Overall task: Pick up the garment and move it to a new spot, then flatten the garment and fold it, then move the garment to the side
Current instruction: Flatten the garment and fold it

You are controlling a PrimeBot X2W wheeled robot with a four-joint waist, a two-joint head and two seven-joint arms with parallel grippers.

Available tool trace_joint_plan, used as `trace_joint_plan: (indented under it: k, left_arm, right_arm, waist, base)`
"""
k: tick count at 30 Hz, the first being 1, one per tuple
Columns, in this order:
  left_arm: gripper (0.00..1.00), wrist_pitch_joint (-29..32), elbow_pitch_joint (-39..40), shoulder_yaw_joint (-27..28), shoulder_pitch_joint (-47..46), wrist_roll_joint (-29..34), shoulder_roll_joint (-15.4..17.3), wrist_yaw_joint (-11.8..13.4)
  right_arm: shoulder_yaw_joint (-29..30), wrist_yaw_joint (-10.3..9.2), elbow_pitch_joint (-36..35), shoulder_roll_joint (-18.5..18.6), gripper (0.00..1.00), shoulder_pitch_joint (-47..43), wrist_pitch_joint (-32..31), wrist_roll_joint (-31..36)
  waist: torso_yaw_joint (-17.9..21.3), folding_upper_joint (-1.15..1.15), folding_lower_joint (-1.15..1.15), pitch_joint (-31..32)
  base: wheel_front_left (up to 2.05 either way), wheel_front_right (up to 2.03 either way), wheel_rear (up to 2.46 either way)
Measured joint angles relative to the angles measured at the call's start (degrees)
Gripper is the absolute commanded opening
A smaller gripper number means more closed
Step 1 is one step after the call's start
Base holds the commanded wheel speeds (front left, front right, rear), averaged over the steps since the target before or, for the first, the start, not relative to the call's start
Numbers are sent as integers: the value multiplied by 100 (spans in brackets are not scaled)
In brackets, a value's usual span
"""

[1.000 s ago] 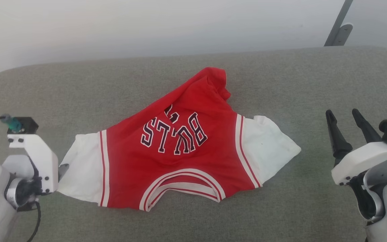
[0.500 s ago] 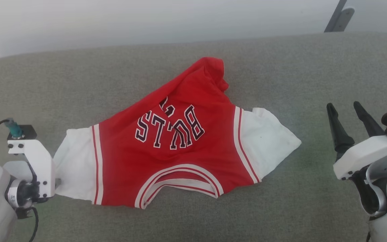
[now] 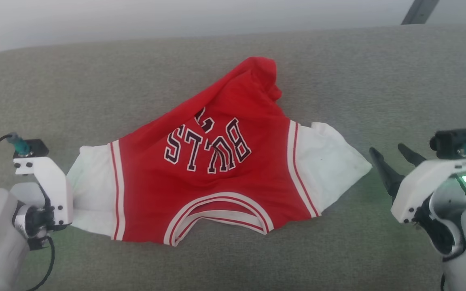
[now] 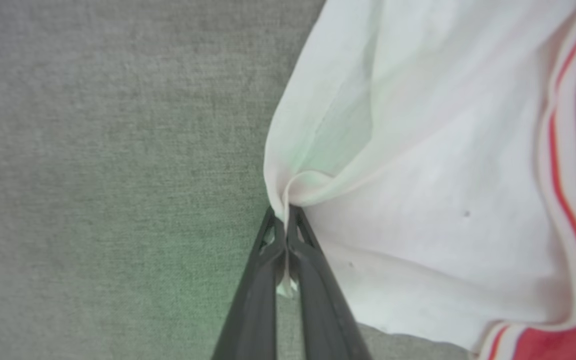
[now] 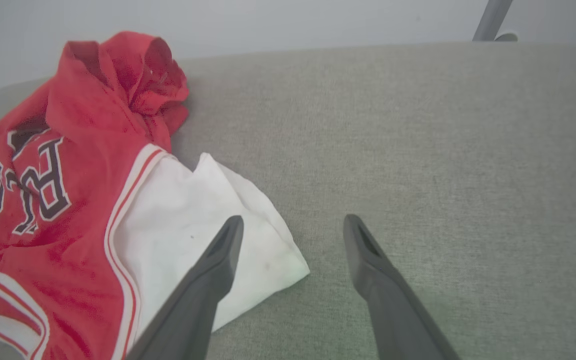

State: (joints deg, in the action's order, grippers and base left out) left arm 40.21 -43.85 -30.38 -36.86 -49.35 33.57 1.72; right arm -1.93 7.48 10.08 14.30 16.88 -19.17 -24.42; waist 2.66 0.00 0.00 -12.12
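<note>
Left claw (image 4: pixel 286 215) is pressed together on a pinch of white cloth at the outer edge of the shirt's (image 3: pixel 217 190) left sleeve (image 3: pixel 91 182). A small fold of that cloth shows between its two dark fingers (image 4: pixel 255 310) just behind the tips. From this claw the sleeve fans out ahead and to its right, as far as the red and white stripe trim (image 3: pixel 115 190). The grey cushion (image 3: pixel 75 89) lies on the claw's other side. The shirt rests on the cushion between the two claws, front side up, with its striped collar (image 3: pixel 221 216) on the near edge. The black, white-edged lettering (image 3: pixel 206 149) reads upside down from the head camera. Farther from both claws, the bottom of the shirt is bunched into a red lump (image 3: pixel 263 74). The right sleeve (image 3: pixel 330 161) lies fairly flat, and its pointed corner ends just beside the right claw (image 3: pixel 386 148). That claw is spread wide with nothing between its fingers. In the right wrist view its left finger crosses in front of the sleeve's edge, but whether it touches the cloth cannot be told. Grey cushion stretches ahead of this claw and to its right. Beyond it, a grey metal post (image 3: pixel 419 10) stands against a pale wall (image 3: pixel 176 16).
</note>
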Motion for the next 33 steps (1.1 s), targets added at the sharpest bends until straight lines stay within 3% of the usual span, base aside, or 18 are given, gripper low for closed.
trace_joint_plan:
  k: [7,18,19,20,28,33]
  left_arm:
    - [0,-131,-281,-90,-334,38,-222,-205]
    - [0,-436,-821,-233,-844,88,-597,-589]
    - [0,-475,-875,-236,-877,88,-632,-610]
    - [0,-505,-942,-252,-914,88,-658,-645]
    - [0,-715,-1257,-250,-1229,10,-769,-800]
    - [0,-797,-843,-302,-1782,55,-611,-866]
  right_arm:
    - [-432,0,482,387,100,478,-1382,-305]
    - [-981,2,1613,612,100,1467,-3094,-403]
    - [-1049,2,1653,614,37,1544,-3230,-397]
    - [-1076,1,1689,621,0,1598,-3326,-437]
    - [-720,0,1772,542,0,1747,-3288,-860]
    - [-536,0,1190,426,0,1935,-3259,-1393]
  waist:
    - [-212,0,0,-131]
    - [-593,0,0,-437]
    - [-621,0,0,-455]
    - [-643,0,0,-470]
    - [-734,-1,0,-318]
    - [-724,0,0,35]
  base:
    - [0,0,0]
    - [0,0,0]
    - [0,0,0]
    - [0,0,0]
    - [0,0,0]
    - [0,0,0]
